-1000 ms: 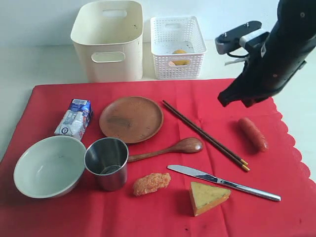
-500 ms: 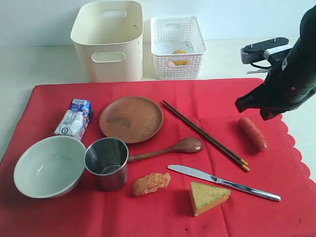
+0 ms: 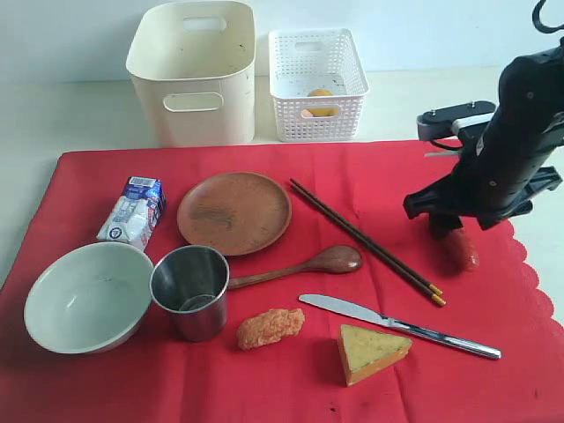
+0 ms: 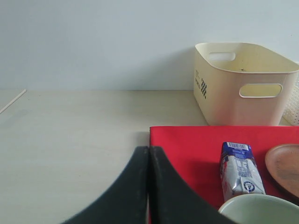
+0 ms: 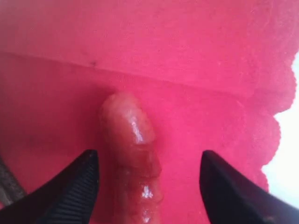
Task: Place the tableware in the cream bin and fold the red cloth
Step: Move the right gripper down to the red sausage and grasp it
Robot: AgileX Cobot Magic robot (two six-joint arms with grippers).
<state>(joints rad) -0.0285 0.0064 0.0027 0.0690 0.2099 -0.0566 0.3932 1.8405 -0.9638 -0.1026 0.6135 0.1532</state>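
Down from where it hung 1 second ago, our right claw (image 5: 148,163) now sits low over the red cloth (image 3: 352,167). Its jaws are spread wide with the sausage (image 5: 128,126) between them, and neither finger touches it. The chopsticks (image 3: 366,240) lie nearest that claw, then the wooden spoon (image 3: 300,267) and knife (image 3: 397,326). The plate (image 3: 233,211), steel cup (image 3: 191,291) and bowl (image 3: 88,295) sit well apart from it. We see all 6 on the cloth. The cream bin (image 3: 191,84) stands beyond the cloth, far from the claw. Our left claw (image 4: 148,158) has its fingers pressed together over the tabletop (image 4: 70,130), right at the cloth's edge.
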